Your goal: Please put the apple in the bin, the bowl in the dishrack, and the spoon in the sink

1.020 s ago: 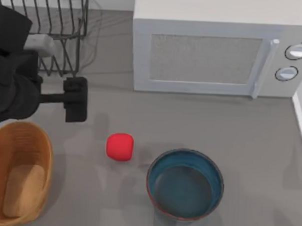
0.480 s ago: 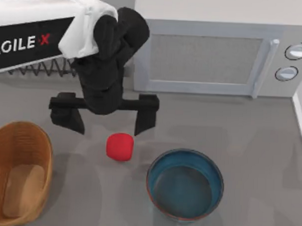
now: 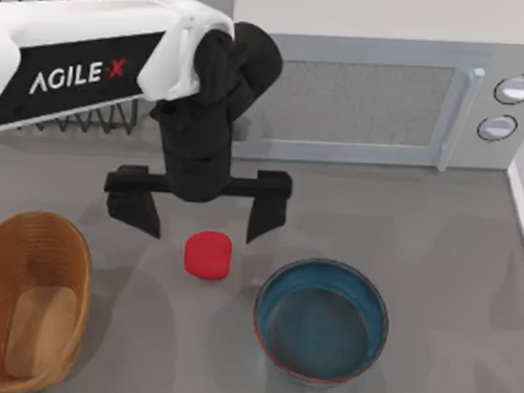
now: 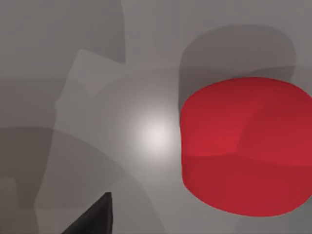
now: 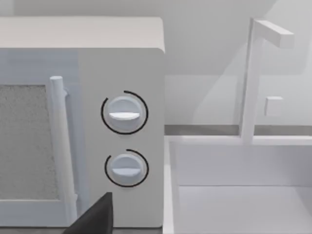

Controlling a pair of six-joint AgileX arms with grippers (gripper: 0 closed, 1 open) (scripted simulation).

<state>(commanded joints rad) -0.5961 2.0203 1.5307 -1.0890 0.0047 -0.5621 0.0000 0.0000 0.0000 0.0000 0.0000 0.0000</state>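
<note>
The red apple [image 3: 208, 254] lies on the grey table between the bin [image 3: 73, 249] at the left and the teal bowl [image 3: 321, 319] at the right. My left gripper [image 3: 200, 213] hovers just behind the apple, open, its two black fingers spread wider than the fruit. The apple [image 4: 246, 146] looms large in the left wrist view beside one dark fingertip [image 4: 95, 219]. The black wire dishrack [image 3: 91, 119] stands at the back left, mostly covered by my left arm. The sink [image 5: 243, 204] shows in the right wrist view. The spoon is out of view.
A light grey microwave [image 3: 362, 96] stands along the back, right of the dishrack. The bin is empty. A white faucet [image 5: 253, 73] rises behind the sink. One dark fingertip [image 5: 95, 219] of my right gripper points at the microwave's knobs.
My left arm has swung from the table's left side across to the apple, and in the last half second shifted a little right and forward. Apple, bowl and bin have not moved.
</note>
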